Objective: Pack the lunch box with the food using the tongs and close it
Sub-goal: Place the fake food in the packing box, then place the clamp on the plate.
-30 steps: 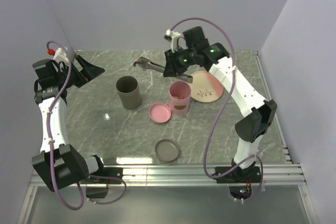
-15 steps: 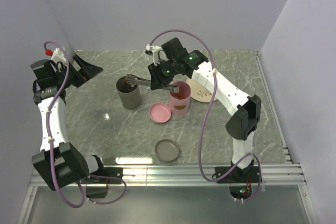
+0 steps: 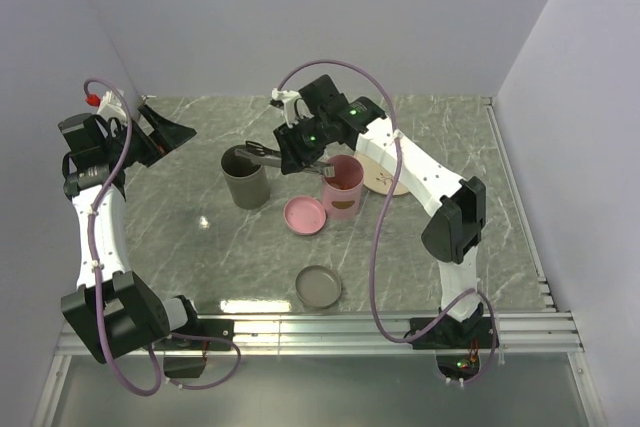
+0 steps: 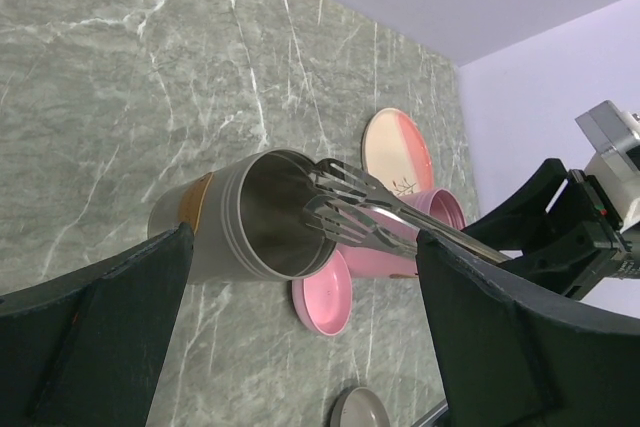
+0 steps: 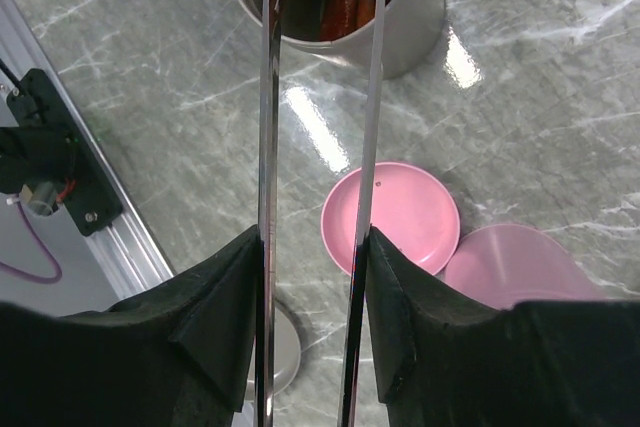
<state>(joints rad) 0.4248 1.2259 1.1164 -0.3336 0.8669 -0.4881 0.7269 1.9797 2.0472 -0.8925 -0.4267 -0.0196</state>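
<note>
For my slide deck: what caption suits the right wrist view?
Right gripper holds tongs at mouth of grey canister, sausages inside; pink lid nearby.

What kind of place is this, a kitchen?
Probably a robot lab bench, not a kitchen: a left arm and right arm bolted to a marble-patterned table, plain walls boxing it in.

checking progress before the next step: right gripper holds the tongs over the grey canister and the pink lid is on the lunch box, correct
Not the lid part: the top view shows the pink lid lying on the table beside the open lunch box. The right gripper does hold the tongs over the grey canister.
</note>
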